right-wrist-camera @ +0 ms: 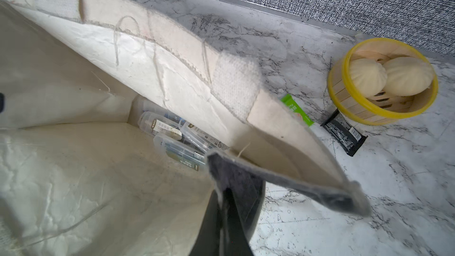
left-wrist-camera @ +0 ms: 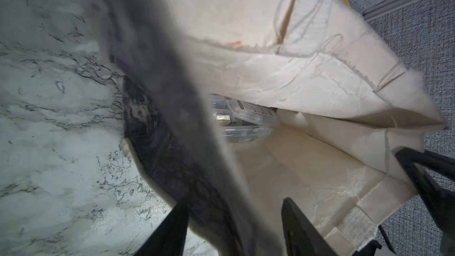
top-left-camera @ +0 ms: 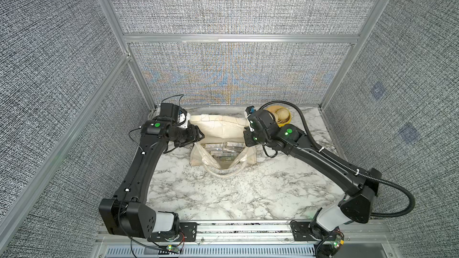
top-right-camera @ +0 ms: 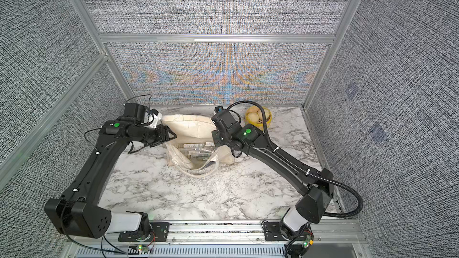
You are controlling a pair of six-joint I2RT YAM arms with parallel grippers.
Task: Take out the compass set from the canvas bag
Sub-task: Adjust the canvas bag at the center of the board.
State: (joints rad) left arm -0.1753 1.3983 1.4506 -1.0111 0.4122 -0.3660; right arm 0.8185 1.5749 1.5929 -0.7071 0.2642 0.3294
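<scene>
- Compass set cases, clear hard plastic, lie piled deep inside the canvas bag at table centre; which is the compass set is unclear.
- Left gripper, at the bag's 9 o'clock, stands parted astride the rim.
- Right gripper, at 3 o'clock, pinches the floppy rim.
- Likely light, rigid, slick: grip a case across its narrow sides.

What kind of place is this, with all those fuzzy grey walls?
Probably a robot test booth, not a home: grey fabric panels in metal frames box in a marble-look table, and two black robot arms are bolted to its front rail.
</scene>
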